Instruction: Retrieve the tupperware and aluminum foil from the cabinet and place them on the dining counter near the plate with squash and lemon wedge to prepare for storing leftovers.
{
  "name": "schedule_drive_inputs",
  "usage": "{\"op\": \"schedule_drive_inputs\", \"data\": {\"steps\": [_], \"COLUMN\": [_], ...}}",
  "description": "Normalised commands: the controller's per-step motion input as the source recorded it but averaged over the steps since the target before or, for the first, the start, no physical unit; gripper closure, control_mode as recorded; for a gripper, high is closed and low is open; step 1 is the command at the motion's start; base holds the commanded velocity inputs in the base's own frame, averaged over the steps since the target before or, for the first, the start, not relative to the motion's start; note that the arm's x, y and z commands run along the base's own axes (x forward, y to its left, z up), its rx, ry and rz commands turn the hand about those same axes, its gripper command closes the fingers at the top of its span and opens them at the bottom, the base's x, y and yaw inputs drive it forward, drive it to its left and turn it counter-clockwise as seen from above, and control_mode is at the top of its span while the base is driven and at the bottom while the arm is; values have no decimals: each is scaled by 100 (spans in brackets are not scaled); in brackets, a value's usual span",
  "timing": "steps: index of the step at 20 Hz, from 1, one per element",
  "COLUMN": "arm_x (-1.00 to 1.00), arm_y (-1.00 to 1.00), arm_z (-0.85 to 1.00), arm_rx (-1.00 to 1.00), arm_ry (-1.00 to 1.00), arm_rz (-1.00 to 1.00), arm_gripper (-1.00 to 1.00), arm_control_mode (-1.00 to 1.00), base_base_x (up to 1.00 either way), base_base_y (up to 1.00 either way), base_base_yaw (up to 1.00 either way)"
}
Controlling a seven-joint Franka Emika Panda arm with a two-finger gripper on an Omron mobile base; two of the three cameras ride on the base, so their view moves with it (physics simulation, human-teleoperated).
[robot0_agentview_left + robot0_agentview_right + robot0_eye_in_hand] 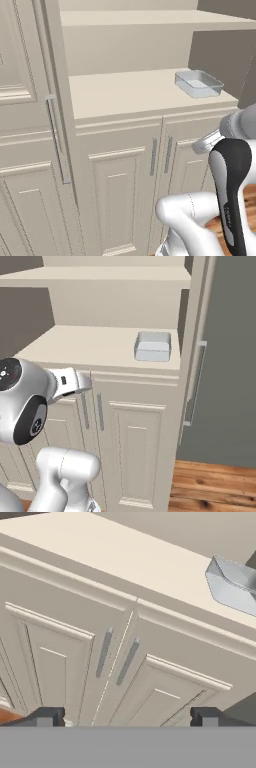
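Observation:
The tupperware (pixel 199 83) (pixel 153 346) (pixel 234 586) is a shallow translucent grey container that sits near the right front of the cabinet's open shelf (pixel 125 92) (pixel 85 346). In the hand view my gripper (pixel 126 717) stands open, its two dark fingertips wide apart with nothing between them. It faces the shut lower cabinet doors (pixel 115 662), below and to the left of the tupperware and well apart from it. The aluminum foil, the dining counter and the plate are out of view.
The upper cabinet doors stand open, one at the left (pixel 30 125) and one at the right (pixel 197 356), each with a long silver handle. A bare higher shelf (pixel 150 17) sits above. The wood floor (pixel 215 486) lies to the lower right.

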Motion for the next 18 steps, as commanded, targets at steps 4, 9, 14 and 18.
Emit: {"op": "schedule_drive_inputs", "data": {"steps": [4, 9, 14, 18], "arm_x": [8, 25, 38, 74], "arm_y": [-2, -10, -14, -4], "arm_z": [11, 64, 65, 8], "arm_rx": [0, 0, 0, 0], "arm_ry": [0, 0, -1, 3], "arm_rz": [0, 0, 0, 0], "arm_gripper": [-100, -100, -100, -100], "arm_control_mode": [-100, -100, -100, -100], "base_base_x": [31, 0, 0, 0], "base_base_y": [-2, 0, 0, 0], "base_base_yaw": [-6, 0, 0, 0]}}
